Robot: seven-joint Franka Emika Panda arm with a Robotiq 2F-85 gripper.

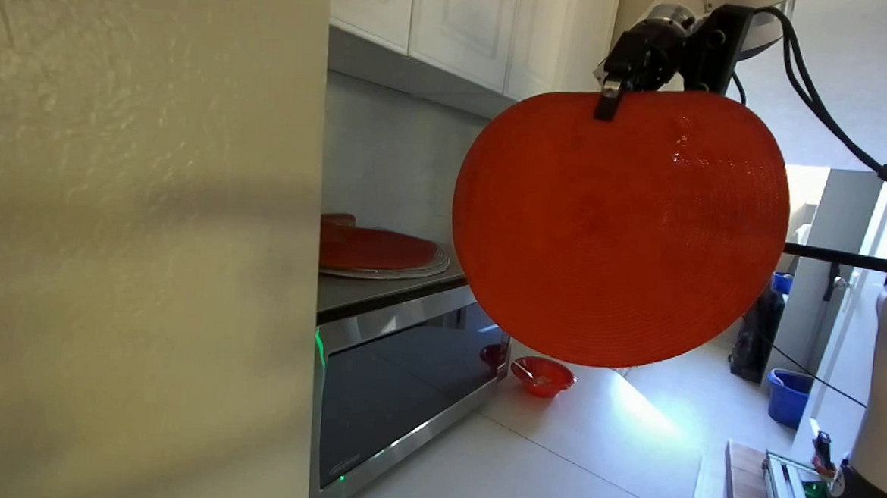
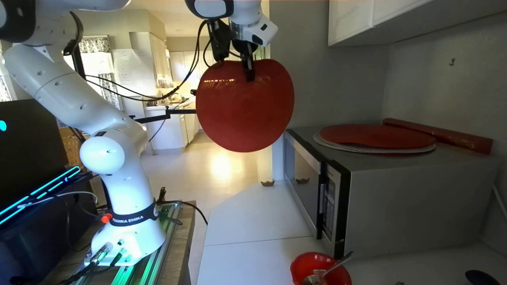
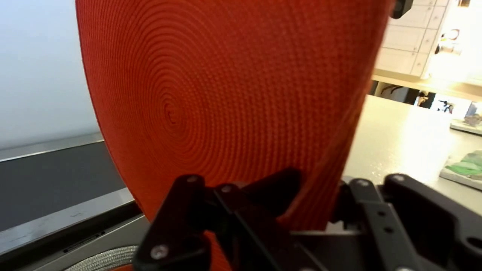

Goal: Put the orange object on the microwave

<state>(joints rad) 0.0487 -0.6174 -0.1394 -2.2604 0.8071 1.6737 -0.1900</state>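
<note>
In an exterior view, the microwave (image 2: 408,206) stands on the bench (image 2: 249,221) at four o'clock from the hanging mat (image 2: 245,111), stacked mats (image 2: 374,135) atop; the bowl (image 2: 313,261), spoon (image 2: 338,264) inside, lies at the microwave's seven o'clock.

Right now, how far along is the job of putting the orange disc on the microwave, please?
Done: the orange disc looks lifted, hanging in midair. Under way: the transfer; the hand is closed on its upper edge. Left: laying it on the microwave, where a similar red disc lies on top, then releasing it.
</note>
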